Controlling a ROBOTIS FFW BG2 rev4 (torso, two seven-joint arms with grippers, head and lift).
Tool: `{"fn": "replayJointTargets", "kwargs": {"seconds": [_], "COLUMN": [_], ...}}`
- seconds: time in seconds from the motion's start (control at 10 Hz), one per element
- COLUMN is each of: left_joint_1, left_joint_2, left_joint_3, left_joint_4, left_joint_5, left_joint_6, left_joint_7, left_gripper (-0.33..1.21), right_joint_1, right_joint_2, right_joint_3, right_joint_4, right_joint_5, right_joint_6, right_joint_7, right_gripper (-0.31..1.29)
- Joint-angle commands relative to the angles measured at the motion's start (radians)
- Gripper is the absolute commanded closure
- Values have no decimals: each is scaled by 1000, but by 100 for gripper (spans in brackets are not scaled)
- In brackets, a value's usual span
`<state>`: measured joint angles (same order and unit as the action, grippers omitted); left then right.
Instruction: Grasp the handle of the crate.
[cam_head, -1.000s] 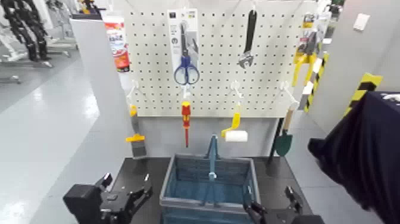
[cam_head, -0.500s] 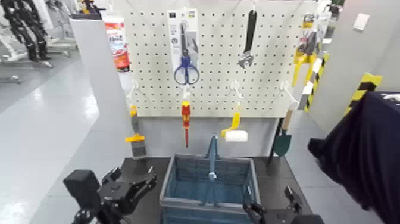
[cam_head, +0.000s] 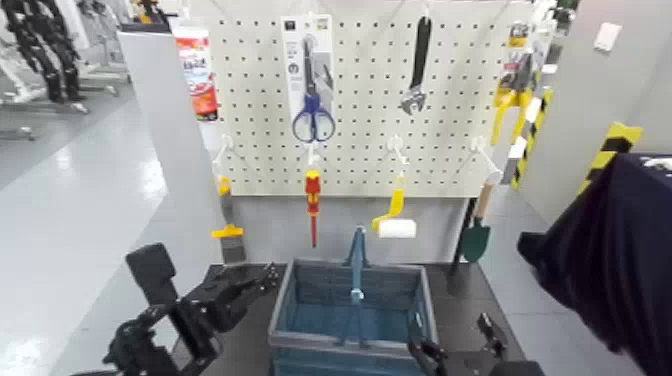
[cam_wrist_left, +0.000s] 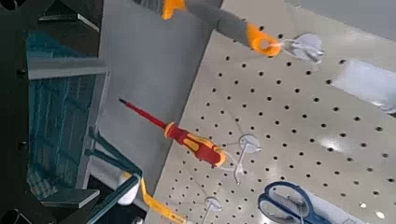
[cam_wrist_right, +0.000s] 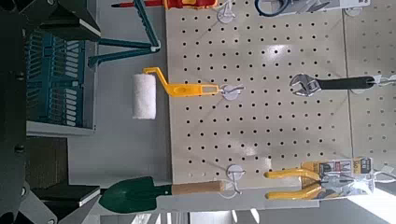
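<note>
The blue-grey slatted crate (cam_head: 300, 300) stands on the black table below the pegboard. Its thin teal handle (cam_head: 356, 262) stands upright over the crate's middle. My left gripper (cam_head: 252, 280) is raised off the crate's left side, near its far left corner, fingers open and empty, not touching the crate. My right gripper (cam_head: 458, 342) sits low at the crate's right front corner, open and empty. The crate (cam_wrist_left: 56, 112) and handle (cam_wrist_left: 112, 157) also show in the left wrist view, and the crate (cam_wrist_right: 56, 79) and handle (cam_wrist_right: 126, 45) in the right wrist view.
A white pegboard (cam_head: 450, 140) behind the crate holds scissors (cam_head: 313, 118), a red-yellow screwdriver (cam_head: 312, 200), a wrench (cam_head: 418, 65), a paint roller (cam_head: 396, 226), a scraper (cam_head: 229, 235) and a trowel (cam_head: 478, 235). A person's dark sleeve (cam_head: 610, 260) is at the right.
My left arm has swung forward and right, bringing its gripper from the table's front left toward the crate's far left corner. The right arm and crate have not moved.
</note>
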<state>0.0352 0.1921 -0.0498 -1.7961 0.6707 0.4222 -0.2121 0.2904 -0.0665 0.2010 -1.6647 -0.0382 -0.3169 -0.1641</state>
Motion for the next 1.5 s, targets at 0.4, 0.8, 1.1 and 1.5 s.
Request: {"fn": "replayJointTargets", "kwargs": {"seconds": [0.4, 0.8, 1.1, 1.5], "left_joint_1": [-198, -339, -457, -595], "left_joint_2": [81, 93, 84, 55], "left_joint_3": [-88, -199, -301, -410], "left_joint_4": [185, 382, 541, 748], "left_joint_5": [302, 509, 603, 744], "left_joint_6": [184, 216, 224, 283], "left_joint_7": [-61, -122, -173, -244], "left_gripper": [9, 10, 10, 10], "right_joint_1": [-7, -11, -14, -22], "right_joint_2": [-3, -4, -4, -4], "right_joint_3": [5, 6, 8, 15], "right_joint_4": [8, 17, 20, 26], "right_joint_5": [-5, -14, -19, -23], "right_joint_6": [-13, -25, -31, -42], "right_joint_7": [1, 1, 1, 1], "right_gripper": [14, 14, 14, 14]}}
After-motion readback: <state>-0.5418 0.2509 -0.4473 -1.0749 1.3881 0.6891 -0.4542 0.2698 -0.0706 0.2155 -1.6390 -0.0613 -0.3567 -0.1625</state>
